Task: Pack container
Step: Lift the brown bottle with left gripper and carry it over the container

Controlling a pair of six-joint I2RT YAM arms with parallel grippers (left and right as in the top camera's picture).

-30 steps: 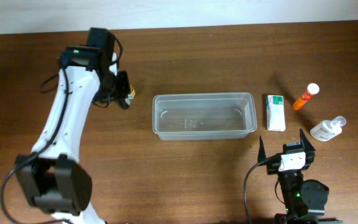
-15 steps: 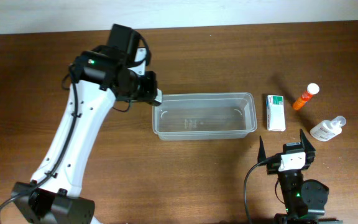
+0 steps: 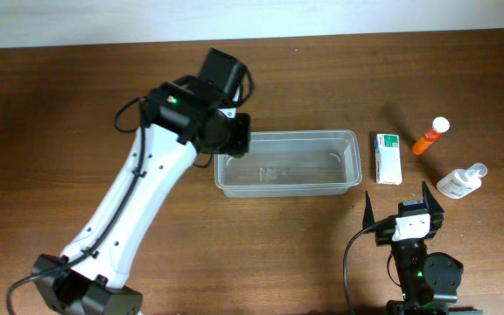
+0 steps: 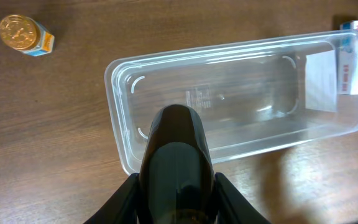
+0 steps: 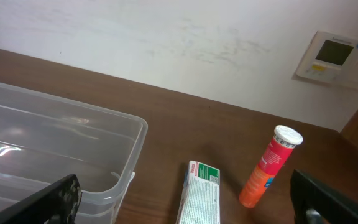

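**Brown wood table, one item poised over an empty tub**

Brown wooden table (image 3: 42,105) fills the workspace, with little on it. Nearest the robot's side, the right gripper (image 3: 398,201) hovers at the front edge. Its fingers are spread wide and hold nothing, so I judge it parked out of the way.

Just beyond it lie three loose items, probably waiting to be packed: a clear bottle (image 3: 460,181) standing upright, a white-and-green box (image 3: 388,157), and an orange tube (image 3: 430,136) with a white cap. The box sits just beside the right end of the container (image 3: 322,166), and the other two lie a little further right.

The container lies lengthwise at the table's middle. Nothing shows inside it, so packing looks barely begun.

Over its left end hangs the left gripper (image 3: 234,137), clenched on a dark object (image 4: 176,143) that is glossy and rounded. I cannot tell what the object is. Held above the open tub like this, it seems placed for lowering in and letting go. The tub's near rim lies under the grip, so a drop here might catch the edge.

Off past the tub's corner, a small gold-topped pack (image 4: 25,34) stands alone on the wood. Farthest back, a white wall (image 3: 59,22) carries a small control panel (image 5: 333,55).
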